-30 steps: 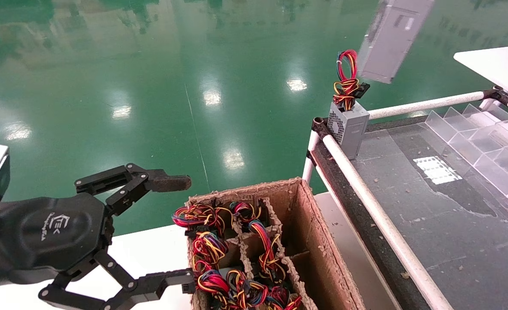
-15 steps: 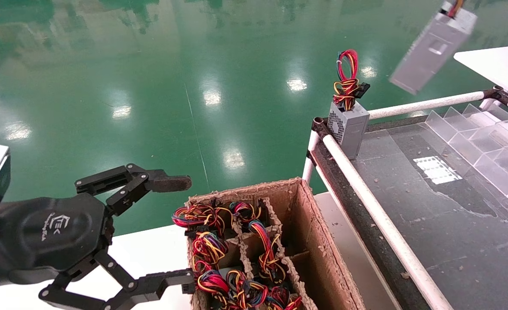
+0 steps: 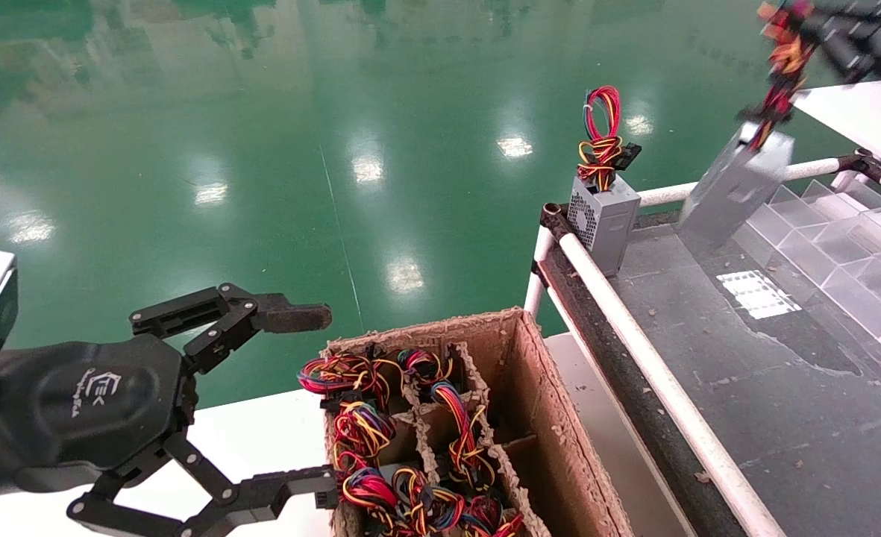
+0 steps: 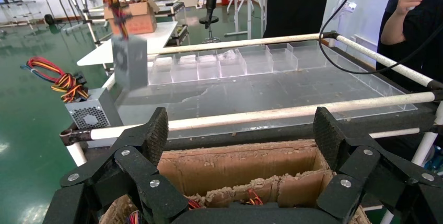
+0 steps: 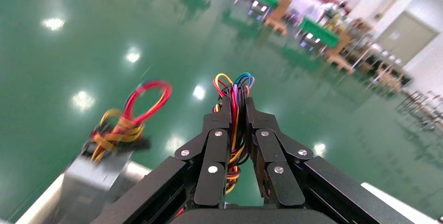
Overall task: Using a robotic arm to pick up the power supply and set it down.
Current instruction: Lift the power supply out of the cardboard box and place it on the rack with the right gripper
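Head view: two arms in sight, the left low at the near left, the right at the far upper right corner.
Right gripper (image 5: pixel 238 110): jaws pinched tight on the coloured wire bundle (image 5: pixel 234 94), which runs up between the fingers; in the head view the gripper (image 3: pixel 832 30) is dark and partly cut off by the frame edge.
Power supply (image 3: pixel 735 186): small grey metal box hanging tilted from its bundle below the right gripper, over the far edge of the bench (image 3: pixel 783 388), just in front of the clear divider trays (image 3: pixel 843 246); whether its lower corner touches the surface cannot be told. The left wrist view shows it (image 4: pixel 129 62) hanging above the bench beside the trays.
Left gripper (image 3: pixel 302 395): spread wide and holding nothing, parked beside the cardboard box (image 3: pixel 559 418) over a white table (image 3: pixel 261 440); in its own camera the two fingers (image 4: pixel 151 135) frame the box's far wall.
Second grey unit (image 3: pixel 604 220): stands upright at the far left corner of the bench, against the white rail (image 3: pixel 656 380), honeycomb vent facing left, a tall red wire loop (image 3: pixel 600 112) rising from its top; well apart from the hanging box.
Cardboard box: divided into cells, several holding units topped with coloured wires (image 3: pixel 365 432); the cells along its right side show bare cardboard.
Floor (image 3: pixel 261 149): glossy green, with lamp reflections.
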Action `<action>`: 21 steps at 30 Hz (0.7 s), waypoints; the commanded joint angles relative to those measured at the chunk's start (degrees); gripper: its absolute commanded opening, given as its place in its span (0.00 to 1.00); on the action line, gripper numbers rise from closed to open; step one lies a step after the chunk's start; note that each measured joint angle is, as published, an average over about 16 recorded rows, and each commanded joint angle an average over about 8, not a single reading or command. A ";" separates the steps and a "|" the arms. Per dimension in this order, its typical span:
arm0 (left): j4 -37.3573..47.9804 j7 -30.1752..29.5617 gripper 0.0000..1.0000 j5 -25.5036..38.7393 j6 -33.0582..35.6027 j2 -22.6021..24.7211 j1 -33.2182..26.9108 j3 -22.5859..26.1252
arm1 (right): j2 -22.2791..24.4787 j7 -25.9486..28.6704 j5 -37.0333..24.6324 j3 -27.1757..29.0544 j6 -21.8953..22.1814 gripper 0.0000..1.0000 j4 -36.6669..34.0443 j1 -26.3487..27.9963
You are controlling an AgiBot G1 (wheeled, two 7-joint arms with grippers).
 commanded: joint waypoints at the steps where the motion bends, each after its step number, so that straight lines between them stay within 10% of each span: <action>1: 0.00 0.00 1.00 0.00 0.00 0.00 0.00 0.01 | -0.58 -0.52 -0.58 -0.47 -0.02 0.00 -1.18 -0.48; 21: 0.00 0.04 1.00 -0.05 -0.03 -0.03 -0.02 0.07 | -7.56 -6.23 -1.62 -1.27 2.56 0.00 -9.40 -0.34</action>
